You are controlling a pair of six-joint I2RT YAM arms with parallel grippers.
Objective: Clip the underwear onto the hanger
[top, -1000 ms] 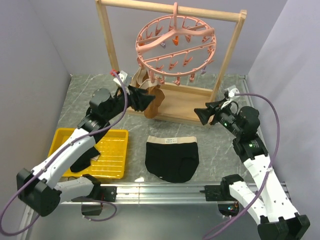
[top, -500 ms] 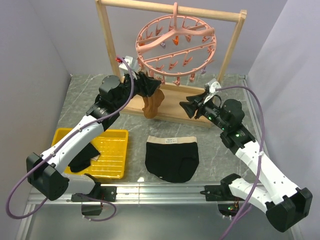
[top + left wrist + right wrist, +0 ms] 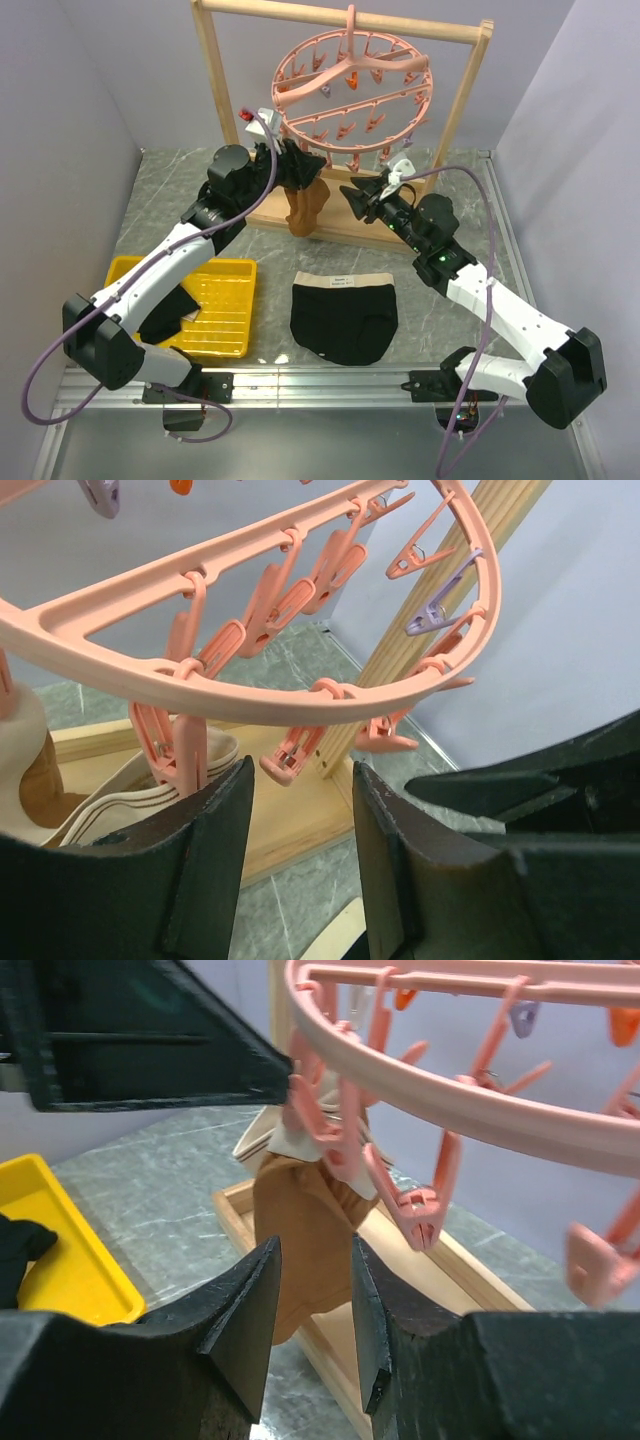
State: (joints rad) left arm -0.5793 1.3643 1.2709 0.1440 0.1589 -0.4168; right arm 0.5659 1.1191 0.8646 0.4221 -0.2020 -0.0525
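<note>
Underwear lies spread flat on the desk, near the front edge and between the two arm bases. It is black, with its tan waistband turned toward the far side and a small white label in the middle of that band. Nothing touches it. Just to its left sits a yellow tray with a dark cloth in it.

Beyond the underwear stands a pale wooden frame. The pink round hanger hangs by its hook from the frame's top bar, tilted, with many small pegs dangling from the ring and crossbars. A brown-and-cream garment hangs under the ring's left side, above the frame's base.

Both arms reach up toward the near edge of the ring. The left end effector is at the ring's lower left, right above the brown-and-cream garment. In the left wrist view its fingers stand apart with nothing between them, and a pink peg hangs just over the gap. The right end effector is raised below the ring's near edge, pointing toward the left one. In the right wrist view its fingers are also parted, by a narrower gap, and hold nothing; a peg dangles just beyond them.
</note>
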